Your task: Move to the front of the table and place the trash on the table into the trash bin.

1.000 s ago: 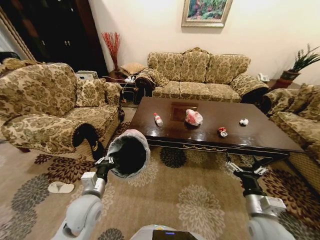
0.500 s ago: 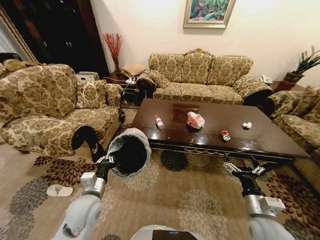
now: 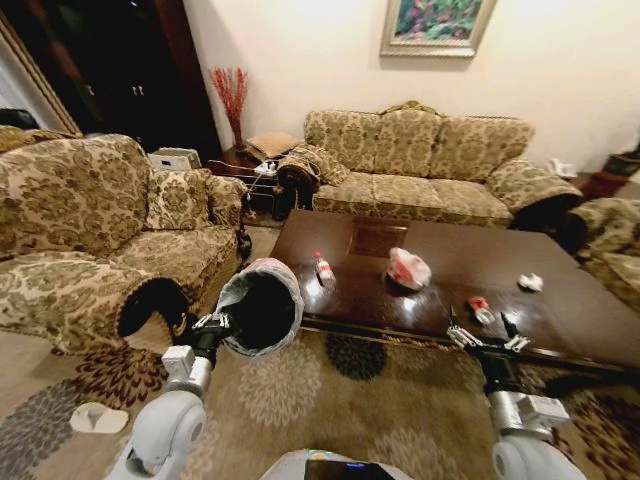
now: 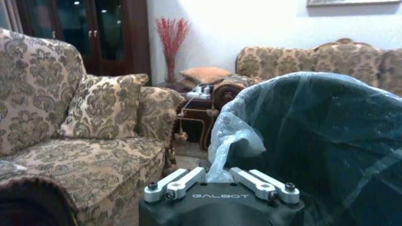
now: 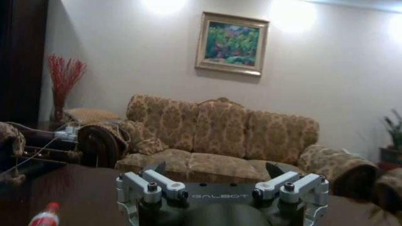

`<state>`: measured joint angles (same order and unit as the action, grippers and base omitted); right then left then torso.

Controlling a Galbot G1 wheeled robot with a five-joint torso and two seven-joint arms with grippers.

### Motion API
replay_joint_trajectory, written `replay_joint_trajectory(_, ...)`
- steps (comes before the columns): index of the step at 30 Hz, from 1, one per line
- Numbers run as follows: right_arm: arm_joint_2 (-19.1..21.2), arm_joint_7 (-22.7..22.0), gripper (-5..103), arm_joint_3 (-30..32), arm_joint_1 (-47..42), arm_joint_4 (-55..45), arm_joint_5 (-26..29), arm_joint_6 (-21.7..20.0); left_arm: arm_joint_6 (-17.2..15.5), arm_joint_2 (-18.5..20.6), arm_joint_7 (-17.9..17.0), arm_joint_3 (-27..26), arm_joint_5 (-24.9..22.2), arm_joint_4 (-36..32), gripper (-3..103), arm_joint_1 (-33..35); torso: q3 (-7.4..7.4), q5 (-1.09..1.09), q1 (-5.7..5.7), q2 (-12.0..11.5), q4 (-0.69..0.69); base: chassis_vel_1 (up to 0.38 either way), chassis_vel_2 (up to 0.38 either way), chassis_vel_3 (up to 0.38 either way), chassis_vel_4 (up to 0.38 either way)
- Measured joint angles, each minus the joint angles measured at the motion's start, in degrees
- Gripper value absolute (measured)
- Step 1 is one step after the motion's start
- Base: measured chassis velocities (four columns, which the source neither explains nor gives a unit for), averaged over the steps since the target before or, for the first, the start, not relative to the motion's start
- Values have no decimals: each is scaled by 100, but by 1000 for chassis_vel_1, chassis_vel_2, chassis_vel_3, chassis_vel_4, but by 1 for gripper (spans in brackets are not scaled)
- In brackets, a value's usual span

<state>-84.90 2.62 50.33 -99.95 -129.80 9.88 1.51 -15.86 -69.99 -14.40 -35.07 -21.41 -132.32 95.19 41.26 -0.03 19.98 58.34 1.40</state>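
Where left gripper (image 4: 220,181) pinches trash bin (image 4: 314,141) liner, bottle (image 5: 45,217) by right gripper (image 5: 217,175)

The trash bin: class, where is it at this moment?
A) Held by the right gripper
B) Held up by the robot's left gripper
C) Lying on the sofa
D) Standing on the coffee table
B: the left gripper is clamped on the rim of the trash bin, holding it off the carpet beside the coffee table, while the right gripper is open and empty.

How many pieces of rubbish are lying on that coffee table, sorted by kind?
Plastic bottle: 1
Pink-white plastic bag: 1
Red-white wrapper: 1
White paper ball: 1
Total: 4, all on the table.
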Motion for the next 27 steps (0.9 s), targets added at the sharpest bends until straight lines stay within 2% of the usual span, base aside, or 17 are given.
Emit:
replay_joint_trajectory(5, 15, -34, 100, -26, 14, 45, -35, 1, 1, -13, 16, 1, 23, -1, 2, 19, -2, 6, -1, -2, 1, -302, 426, 449, -301)
replay_joint_trajectory(8, 25, -47, 100, -67, 52, 119, -52, 64, 50, -24, 30, 23, 68, 0, 2, 20, -1, 3, 4, -10, 1, -107, 300, 291, -69)
replay_joint_trajectory(14, 60, -16, 100, -127, 101, 234, -74, 42, 74, -41, 2, 29, 117, 1, 2, 52, -6, 1, -6, -9, 4, 46, 121, 112, 30)
replay_joint_trajectory(18, 119, 72, 100, -258, 204, 408, -89, 19, 102, -43, -1, 30, 123, 0, 2, 66, -12, 3, -17, -7, 0, 48, -47, -54, 34)
replay_joint_trajectory(22, 345, 384, 100, -754, 528, 822, 159, -211, 231, -12, 18, 16, 109, 28, 2, 37, -11, 2, -15, -10, 0, 18, -26, -42, 21)
replay_joint_trajectory(27, 543, 259, 100, -1508, 1123, 1299, 216, -398, 264, 108, -30, -26, -15, 80, 2, -52, -7, 4, -4, -16, 1, 0, 0, 0, 0)
